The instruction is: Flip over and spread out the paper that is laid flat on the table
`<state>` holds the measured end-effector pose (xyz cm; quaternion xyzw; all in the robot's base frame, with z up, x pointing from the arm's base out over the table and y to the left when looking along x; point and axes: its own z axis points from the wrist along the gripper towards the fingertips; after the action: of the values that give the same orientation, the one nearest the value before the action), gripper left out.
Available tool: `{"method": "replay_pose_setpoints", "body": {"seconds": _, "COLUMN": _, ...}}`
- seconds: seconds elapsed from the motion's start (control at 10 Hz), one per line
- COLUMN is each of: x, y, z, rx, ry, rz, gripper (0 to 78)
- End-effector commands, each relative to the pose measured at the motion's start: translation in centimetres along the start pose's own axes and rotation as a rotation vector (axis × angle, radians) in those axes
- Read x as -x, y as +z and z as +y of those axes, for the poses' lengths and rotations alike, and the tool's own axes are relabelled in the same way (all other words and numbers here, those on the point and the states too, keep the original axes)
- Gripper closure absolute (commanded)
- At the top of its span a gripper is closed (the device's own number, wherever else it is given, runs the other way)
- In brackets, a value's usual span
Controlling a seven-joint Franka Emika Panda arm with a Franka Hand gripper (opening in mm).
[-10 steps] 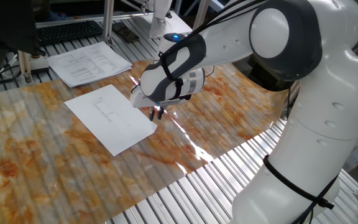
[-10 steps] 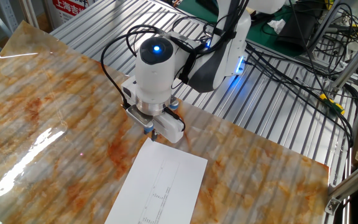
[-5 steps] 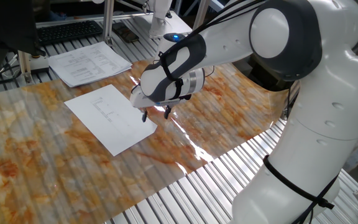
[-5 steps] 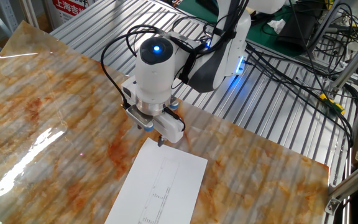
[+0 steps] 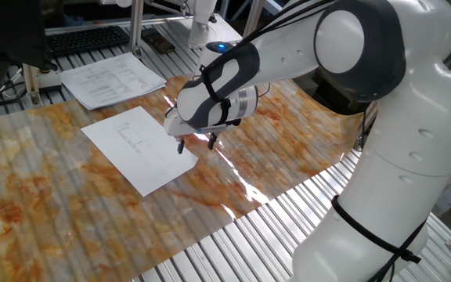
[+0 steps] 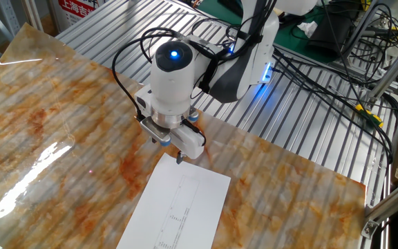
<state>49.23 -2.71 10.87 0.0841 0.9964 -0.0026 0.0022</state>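
Where the gripper (image 5: 196, 144) hangs over a corner of the paper (image 5: 138, 147), its jaws stand spread apart, one fingertip hovering above the sheet's edge, nothing held between them. The thin white paper lies flat, faint print upward, on the counter (image 5: 45, 196), a glossy orange-and-grey marbled sheet over metal slats. A stack of printed pages (image 5: 113, 79) sits beyond, near a black keyboard (image 5: 88, 38).

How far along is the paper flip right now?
Nothing looks done: the paper lies flat on the table, faint print facing up. In hand: the end effector is open above a corner of the sheet, fingers straddling the edge, not clearly gripping. Left: pinch that edge, lift, turn the sheet over and spread it flat.
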Motion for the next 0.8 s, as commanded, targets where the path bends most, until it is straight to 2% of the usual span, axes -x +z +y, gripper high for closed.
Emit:
{"method": "replay_pose_setpoints", "body": {"seconds": 0.1, "x": -1.1, "y": 5.3, "z": -0.9, "rx": 0.049, "ry": 0.013, "rz": -0.039, "gripper": 0.1}}
{"method": "replay_pose_setpoints", "body": {"seconds": 0.4, "x": -1.3, "y": 5.8, "z": -1.1, "rx": 0.051, "ry": 0.013, "rz": -0.047, "gripper": 0.1}}
{"method": "replay_pose_setpoints", "body": {"seconds": 0.6, "x": -1.5, "y": 6.5, "z": -1.3, "rx": 0.071, "ry": 0.008, "rz": -0.048, "gripper": 0.1}}
{"method": "replay_pose_setpoints", "body": {"seconds": 0.8, "x": -1.5, "y": 6.3, "z": -1.2, "rx": 0.079, "ry": 0.025, "rz": -0.036, "gripper": 0.1}}
